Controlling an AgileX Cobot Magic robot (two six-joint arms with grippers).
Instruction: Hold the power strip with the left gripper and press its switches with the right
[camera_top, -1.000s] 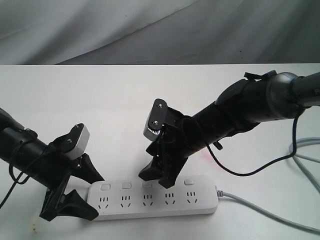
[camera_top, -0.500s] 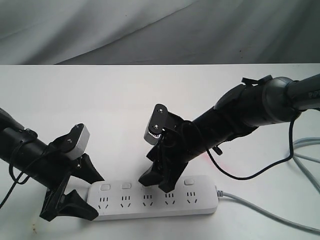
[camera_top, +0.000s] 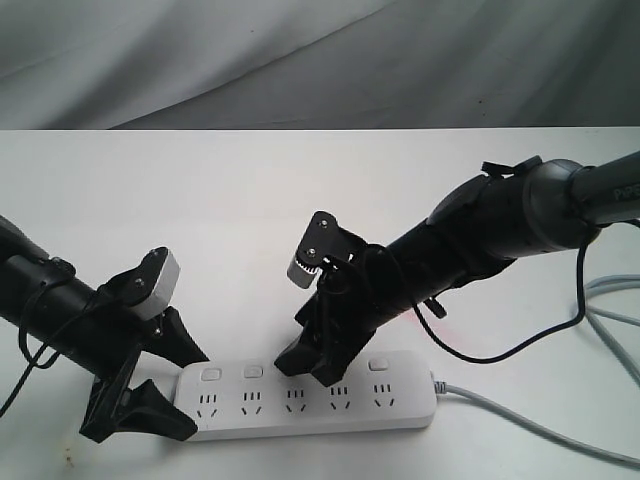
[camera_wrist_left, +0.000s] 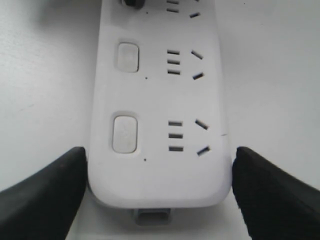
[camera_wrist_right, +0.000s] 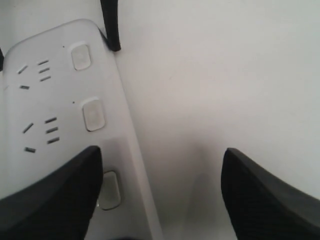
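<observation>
The white power strip (camera_top: 310, 402) lies along the table's near edge, its grey cable (camera_top: 530, 425) running off to the right. My left gripper (camera_top: 188, 392) straddles its left end, and in the left wrist view both black fingers (camera_wrist_left: 55, 195) press the sides of the power strip (camera_wrist_left: 160, 100). My right gripper (camera_top: 305, 370) stands open over the strip's middle. One finger (camera_wrist_right: 55, 195) rests on the power strip (camera_wrist_right: 55, 100) beside the third switch (camera_wrist_right: 110, 190); the other hangs over bare table. Two switches (camera_wrist_left: 124, 133) show near the left gripper (camera_wrist_left: 159, 200).
Loose grey cables (camera_top: 610, 320) lie on the white table at the right, and a black wire (camera_top: 480, 345) loops under the right arm. A grey cloth backdrop (camera_top: 300, 60) hangs behind the table.
My right gripper has sunk a little lower and slightly left onto the strip's middle. The left gripper and the strip have not moved.
</observation>
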